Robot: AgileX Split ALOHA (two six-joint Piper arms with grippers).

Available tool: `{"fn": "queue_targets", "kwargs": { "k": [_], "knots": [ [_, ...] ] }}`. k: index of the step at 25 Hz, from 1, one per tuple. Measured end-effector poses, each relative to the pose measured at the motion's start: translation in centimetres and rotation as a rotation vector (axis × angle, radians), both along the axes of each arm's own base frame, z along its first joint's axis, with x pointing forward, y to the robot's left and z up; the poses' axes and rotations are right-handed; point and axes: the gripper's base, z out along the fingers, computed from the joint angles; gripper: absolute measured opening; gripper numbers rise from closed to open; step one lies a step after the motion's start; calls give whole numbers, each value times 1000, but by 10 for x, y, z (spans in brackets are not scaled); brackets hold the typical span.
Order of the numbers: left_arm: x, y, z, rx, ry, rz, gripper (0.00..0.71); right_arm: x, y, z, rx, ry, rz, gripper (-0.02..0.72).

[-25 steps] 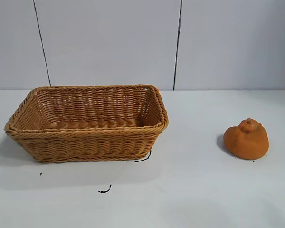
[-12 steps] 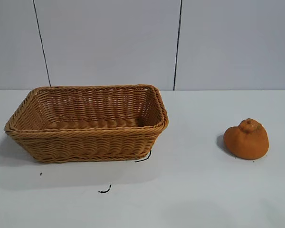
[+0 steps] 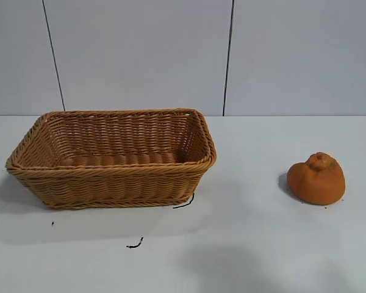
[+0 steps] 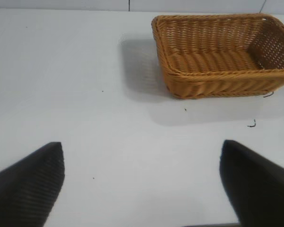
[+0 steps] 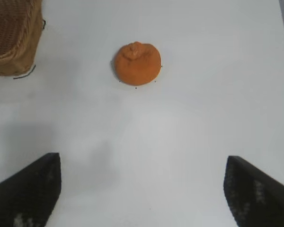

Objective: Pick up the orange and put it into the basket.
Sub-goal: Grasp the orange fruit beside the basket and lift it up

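A: Where the right wrist view looks down, the right claw (image 5: pixel 142 189) hangs with its two dark fingers (image 5: pixel 26 189) spread wide, holding nothing, white table (image 5: pixel 203 94) beneath.

B: And the orange (image 5: pixel 137 64)?

A: On the table ahead of that claw, well apart from it. Squat, lumpy, knob up, tipped slightly toward the basket (image 3: pixel 113 157); no clear long axis.

B: Left claw (image 4: pixel 142 184)?

A: Also spread wide, empty, above bare table, basket near but apart.

B: Basket contents?

A: Only woven floor visible. Long side runs across the outside view, orange (image 3: pixel 317 178) well to its right. Thin dark strands (image 3: pixel 134 245) lie by its front edge.
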Motion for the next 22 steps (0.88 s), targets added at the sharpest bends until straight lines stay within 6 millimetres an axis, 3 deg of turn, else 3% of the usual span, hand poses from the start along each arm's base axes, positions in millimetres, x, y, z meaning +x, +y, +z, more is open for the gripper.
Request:
{"fn": "queue_targets", "kwargs": {
  "k": [4,11,16,22],
  "knots": [
    [0,0,0,0,0,0,639,73,7,-16,6,84,-2,667],
    [0,0,0,0,0,0,639,154,14,-65,1,208,-3,667],
    [0,0,0,0,0,0,639,188,19,-115,20,311,-10,667],
    [0,0,0,0,0,0,639,198,22,-168,31,435,-18,667]
  ]
}}
